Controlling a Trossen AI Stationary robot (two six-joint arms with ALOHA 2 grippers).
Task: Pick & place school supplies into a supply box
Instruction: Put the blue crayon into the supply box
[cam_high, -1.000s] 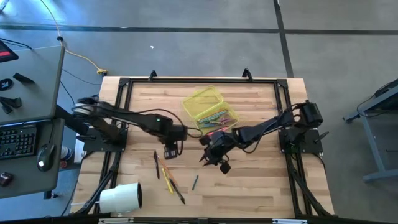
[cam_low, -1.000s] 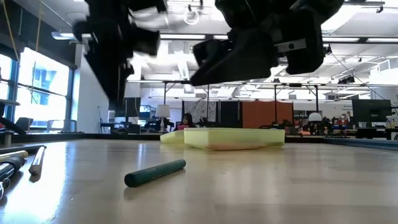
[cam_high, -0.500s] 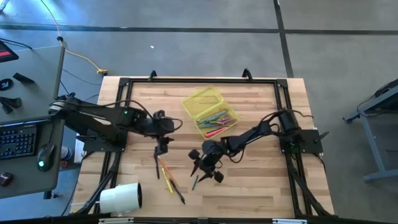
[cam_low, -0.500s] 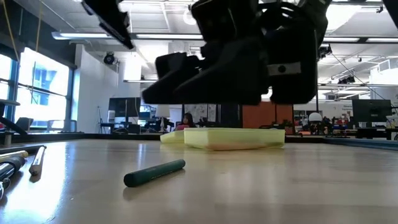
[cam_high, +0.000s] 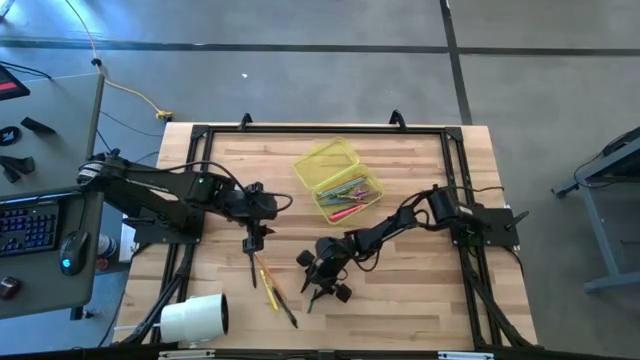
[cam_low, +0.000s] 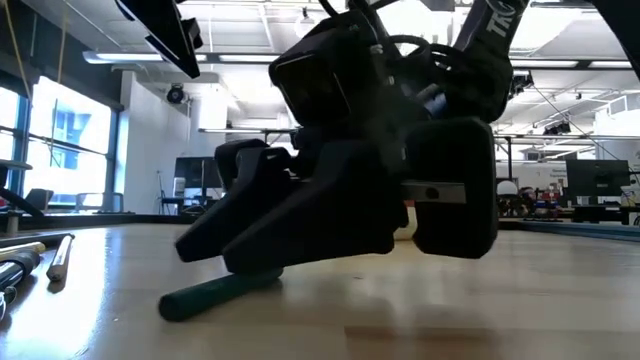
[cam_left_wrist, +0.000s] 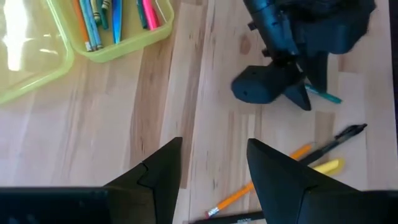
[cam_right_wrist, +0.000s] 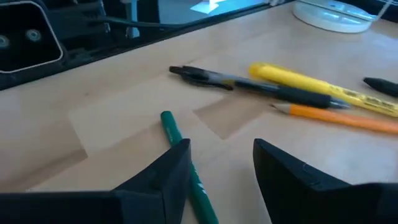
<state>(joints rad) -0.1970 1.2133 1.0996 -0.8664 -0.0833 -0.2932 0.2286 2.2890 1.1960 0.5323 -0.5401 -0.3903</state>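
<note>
The supply box (cam_high: 349, 193), a translucent yellow-green tray with its lid (cam_high: 323, 160) laid open beside it, lies on the far middle of the table and holds several pens; it also shows in the left wrist view (cam_left_wrist: 118, 37). A green pen (cam_right_wrist: 180, 149) lies flat on the table (cam_low: 215, 293). My right gripper (cam_high: 318, 287) is open and lowered over it, one finger on each side (cam_right_wrist: 221, 186). My left gripper (cam_high: 256, 236) hangs open above the table (cam_left_wrist: 214, 168), over a loose group of a black pen (cam_high: 250, 262), a yellow marker and an orange pencil (cam_high: 271, 288). My right gripper comes down slanting from the table's right, fingers low at the table top. The green pen's middle (cam_right_wrist: 194, 177) runs between them, close along the inner side of one finger (cam_right_wrist: 158, 186); whether that finger touches it I cannot tell. The pen lies flat on the wood.
A big white roll (cam_high: 195, 318) lies at the near left corner. A black frame (cam_high: 320, 128) runs round the table. A side desk with keyboard and mouse (cam_high: 40, 225) stands left of the table. Bare wood shows at the near right.
My right gripper has swung from beside the supply box toward the near edge and left, and come down low over the green pen. The pen's end has shifted a little toward the near edge. My left gripper has risen, staying above the loose pens.
</note>
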